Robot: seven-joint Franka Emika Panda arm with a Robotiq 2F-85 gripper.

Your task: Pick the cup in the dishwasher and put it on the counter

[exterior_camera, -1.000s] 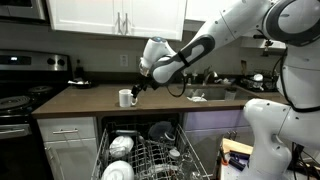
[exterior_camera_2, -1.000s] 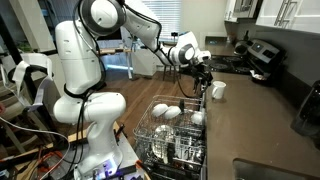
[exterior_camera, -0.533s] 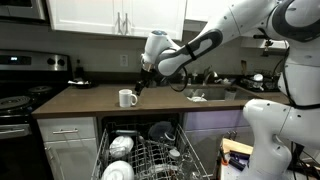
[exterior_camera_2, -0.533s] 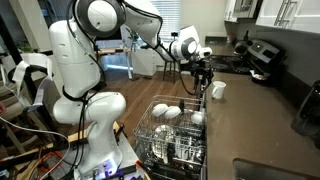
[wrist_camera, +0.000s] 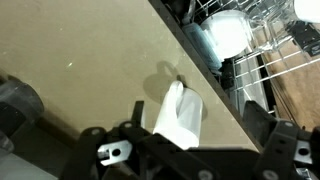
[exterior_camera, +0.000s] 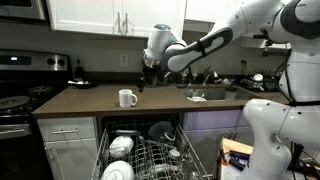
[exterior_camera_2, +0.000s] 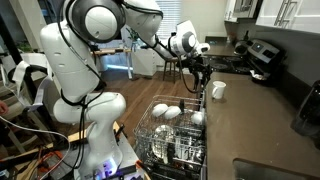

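- We take this for a home kitchen: white wall cabinets (exterior_camera: 115, 15) with bar handles hang above a long dark brown counter (exterior_camera: 85, 100).
- A stove (exterior_camera: 18, 100) with a black top stands at one end of that counter, seen in both exterior views.
- Under the counter the dishwasher (exterior_camera: 140, 128) stands open, its wire rack (exterior_camera_2: 185, 150) out and loaded with white dishes (exterior_camera_2: 167, 113).
- Further along we seem to make out a sink (exterior_camera: 205, 94) among clutter, though it shows too small to be sure.

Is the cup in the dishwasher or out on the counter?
Out: the cup stands upright on the counter, with the hand clear of it.
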